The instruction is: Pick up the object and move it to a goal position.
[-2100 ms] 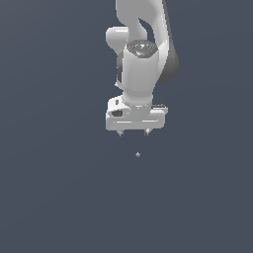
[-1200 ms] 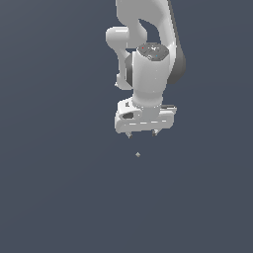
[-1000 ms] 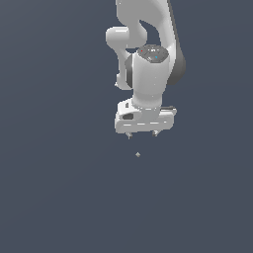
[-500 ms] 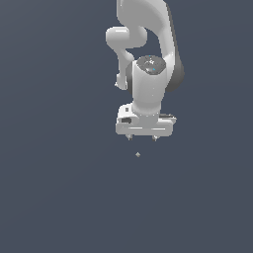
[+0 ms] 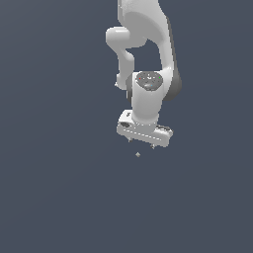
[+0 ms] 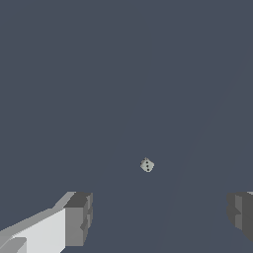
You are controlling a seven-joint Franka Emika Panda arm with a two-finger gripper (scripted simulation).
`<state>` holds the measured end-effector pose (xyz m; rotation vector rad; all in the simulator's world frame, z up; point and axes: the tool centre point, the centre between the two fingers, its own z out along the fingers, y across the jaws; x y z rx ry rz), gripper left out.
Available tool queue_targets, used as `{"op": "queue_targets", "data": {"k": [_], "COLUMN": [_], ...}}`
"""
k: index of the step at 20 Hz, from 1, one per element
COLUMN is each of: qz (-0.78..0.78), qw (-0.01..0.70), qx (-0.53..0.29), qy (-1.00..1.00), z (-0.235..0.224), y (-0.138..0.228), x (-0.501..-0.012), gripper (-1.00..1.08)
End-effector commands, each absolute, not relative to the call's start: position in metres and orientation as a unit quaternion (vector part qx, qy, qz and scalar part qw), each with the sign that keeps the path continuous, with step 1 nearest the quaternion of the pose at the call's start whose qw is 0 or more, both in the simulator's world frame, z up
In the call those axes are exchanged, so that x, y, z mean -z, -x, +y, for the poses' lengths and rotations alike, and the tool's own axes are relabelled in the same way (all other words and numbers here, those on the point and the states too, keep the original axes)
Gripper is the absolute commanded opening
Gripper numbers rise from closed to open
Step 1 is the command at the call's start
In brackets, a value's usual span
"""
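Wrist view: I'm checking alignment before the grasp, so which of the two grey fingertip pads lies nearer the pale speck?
The pad on the white finger lies nearer the speck. The other pad sits at the frame's edge, farther away.

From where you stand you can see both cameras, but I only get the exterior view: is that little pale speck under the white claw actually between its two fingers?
Observer: Not yet. In the wrist view the speck lies ahead of the gripper, clear of both fingertips.
Operator: Is the claw open or closed? I can't tell from here.
Observer: Open. The wrist view shows a wide gap between the two grey pads, far wider than the speck.
Operator: What is the speck, anyway?
Observer: Close up it is a small pale grey faceted lump with a few dark dots on it. In your view it is only a diamond-shaped dot below the gripper.
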<state>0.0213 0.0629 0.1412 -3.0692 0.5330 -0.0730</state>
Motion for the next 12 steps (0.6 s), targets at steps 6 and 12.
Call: {"op": "queue_targets", "data": {"k": [6, 12], "qz": [0.276, 0.357], "qw": [0.012, 0.008], "qx": [0.013, 0.006], "qy": [0.961, 0.934], "z": [0.062, 0.061], "y": [-0.019, -0.016], "x": [-0.112, -0.090], "gripper": [1.00, 1.00]}}
